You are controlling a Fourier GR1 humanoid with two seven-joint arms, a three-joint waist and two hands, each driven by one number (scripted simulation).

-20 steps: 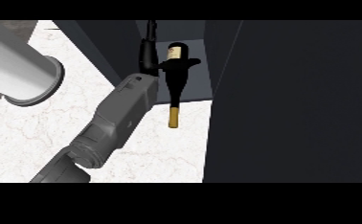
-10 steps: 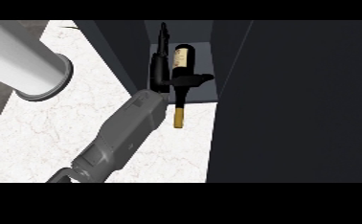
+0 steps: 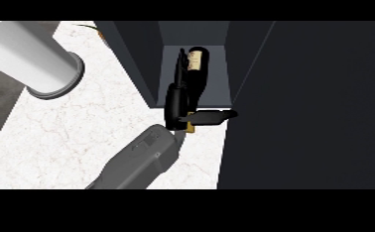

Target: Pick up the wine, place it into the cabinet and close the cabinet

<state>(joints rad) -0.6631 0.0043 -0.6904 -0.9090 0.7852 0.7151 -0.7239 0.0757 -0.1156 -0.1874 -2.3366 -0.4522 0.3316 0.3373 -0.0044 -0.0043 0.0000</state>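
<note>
Head view: an open hand (image 3: pixel 179 108) is at the wine bottle (image 3: pixel 193 70) inside the open cabinet (image 3: pixel 249 57), low near its gold neck, and the glass looks heavy, slick and breakable.

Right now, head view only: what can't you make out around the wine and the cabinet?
- Wine bottle: its neck is partly hidden by the open hand.
- Which hand it is: the forearm leaves the lower edge, so unclear.
- Cabinet interior: top cut by the upper band; shelves not visible.
- Cabinet door: dark slab at the right, edges and handle cut off.
- Grey cylinder: cut by the left edge.
</note>
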